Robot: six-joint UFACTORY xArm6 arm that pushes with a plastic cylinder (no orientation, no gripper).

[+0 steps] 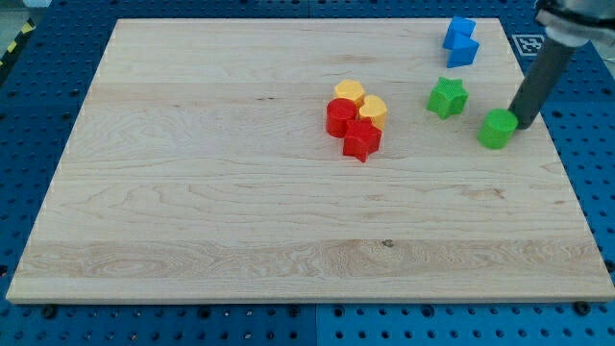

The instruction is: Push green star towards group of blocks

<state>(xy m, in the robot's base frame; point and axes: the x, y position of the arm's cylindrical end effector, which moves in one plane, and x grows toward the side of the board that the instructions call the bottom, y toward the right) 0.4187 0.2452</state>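
desk: a pale wooden board (192, 192) lay on a blue perforated surface (596, 144) and filled most of the frame.
green star: it (447, 97) sat in the upper right of the frame, apart from the cluster to its left and apart from the other green block to its lower right.
group of blocks: just above the frame's centre, two yellow blocks (361, 102) touched a red cylinder (338, 117) and a red star (362, 140).
green block: a rounded one (498, 129) lay near the right edge.
blue blocks: two (460, 42) huddled together at the upper right.
my tip: it (524, 124) rested just right of the rounded green block, seemingly touching it, well right of the green star.
fingers: there were none to see; the arm ended in a dark rod holding nothing.
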